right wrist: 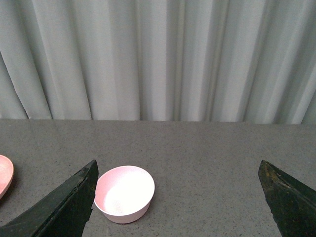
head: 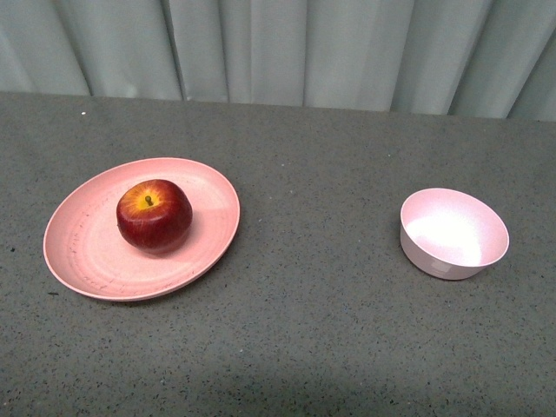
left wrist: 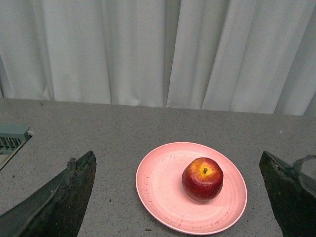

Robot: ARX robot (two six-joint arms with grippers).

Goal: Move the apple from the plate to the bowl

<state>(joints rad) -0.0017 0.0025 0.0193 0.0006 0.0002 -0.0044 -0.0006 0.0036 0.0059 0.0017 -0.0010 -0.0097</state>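
Note:
The dark-red apple [head: 155, 215] with a yellow patch at its stem sits upright on the wide salmon-pink plate [head: 87, 252] at the left of the grey table. The small pale pink bowl [head: 453, 233] stands empty at the right. Neither arm shows in the front view. In the left wrist view the apple [left wrist: 202, 179] and plate [left wrist: 158, 182] lie ahead of my open left gripper [left wrist: 177, 197], between its wide-spread fingers. In the right wrist view the bowl [right wrist: 123, 193] lies near one finger of my open, empty right gripper [right wrist: 177, 197], and the plate's edge [right wrist: 4, 174] just shows.
A grey-white curtain [head: 278, 48] hangs behind the table's far edge. A grey-green ribbed object [left wrist: 10, 138] sits at the table's side in the left wrist view. Grey tabletop [head: 321, 261] lies between plate and bowl.

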